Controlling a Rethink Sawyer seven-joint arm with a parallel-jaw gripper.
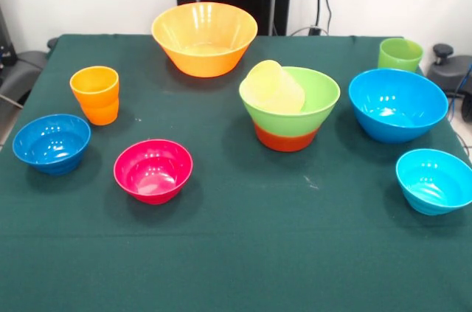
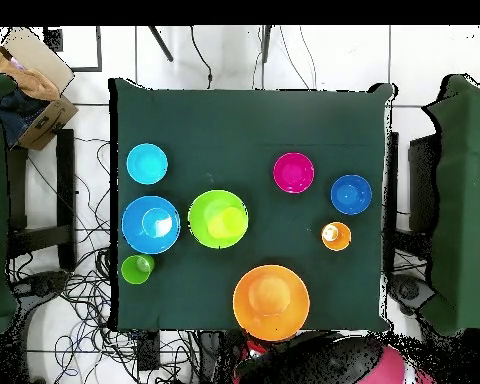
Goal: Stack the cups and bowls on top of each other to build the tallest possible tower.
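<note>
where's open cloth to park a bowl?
Biggest bare patch: the front strip of the table, nearer the camera than the magenta bowl and small cyan bowl. Also open between the orange cup and the tower. Crowded around the big blue bowl and light green cup.

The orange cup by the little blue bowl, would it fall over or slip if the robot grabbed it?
The orange cup stands upright, taller than wide, so a sideways push would probably tip it, and it might roll. Its glossy plastic looks slippery, so a loose pinch could slide. It looks thin and empty, so likely light.
</note>
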